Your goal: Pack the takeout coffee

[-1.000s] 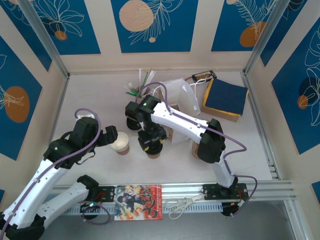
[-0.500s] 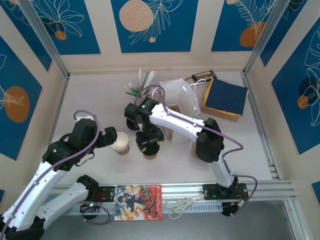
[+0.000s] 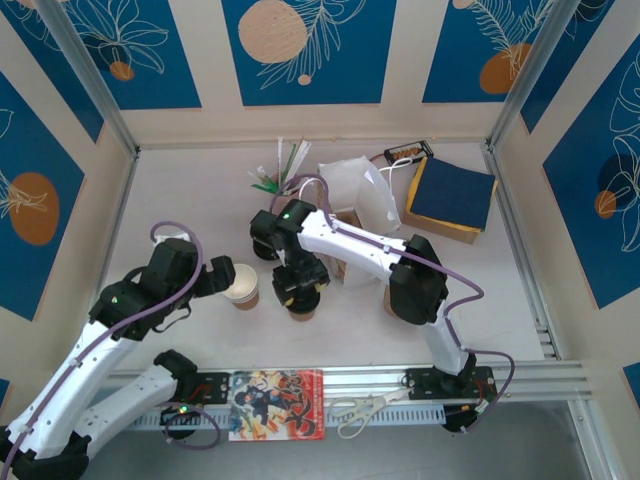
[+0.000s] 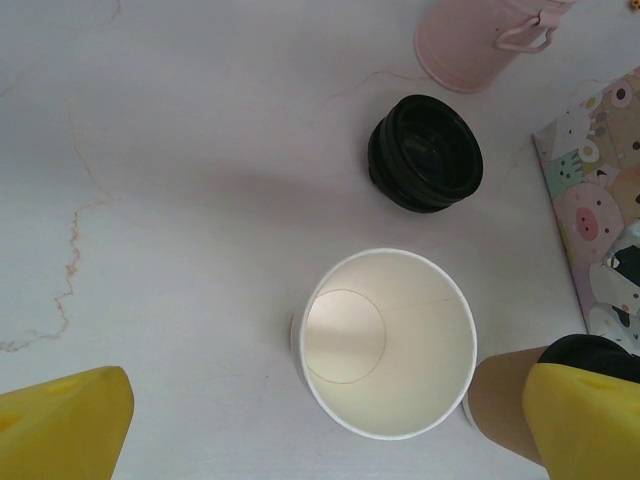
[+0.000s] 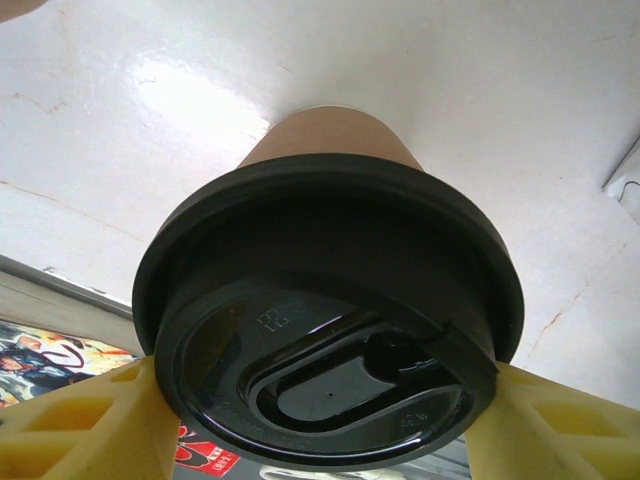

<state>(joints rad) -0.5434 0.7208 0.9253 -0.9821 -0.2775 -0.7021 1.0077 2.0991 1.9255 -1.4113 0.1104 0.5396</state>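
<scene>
Standing by the rig, I took in the pale marbled desk [image 3: 180,200] first, and the white bag [image 3: 360,190] at its back, right of centre, gave me something to place the rest by. A navy stack [image 3: 452,195] lay just right of the bag. A comic [image 3: 277,403] lay well to its near-left, at the front rail.

Both arms reached in on the bag's near-left side. The left hand [image 3: 228,281] was fully released, its yellow fingers [image 4: 60,425] spread wide. The takeout coffee cup [image 4: 390,340] stood upright on the desk between them and just ahead. Its long axis was vertical, its mouth was up, and it was empty and unlidded. From the bag it was the farther of the two brown cups on that side.

The right hand [image 3: 300,288] hung over the nearer one, a lidded cup [image 5: 330,300]. Its fingers sat on either side of the black lid's rim. I could not tell whether they were pinching it or only flanking it, because the rim hid the contact.

A pink cup [image 4: 480,40] stood left of the bag. A loose black lid [image 4: 425,152] lay between it and the open cup.

To my eye, the left hand was plainly the nearer to the open cup. It still needed to come down and reach forward before closing sideways across the wall. The bag lay to the cup's far right, with the lidded cup and the right arm in between.
</scene>
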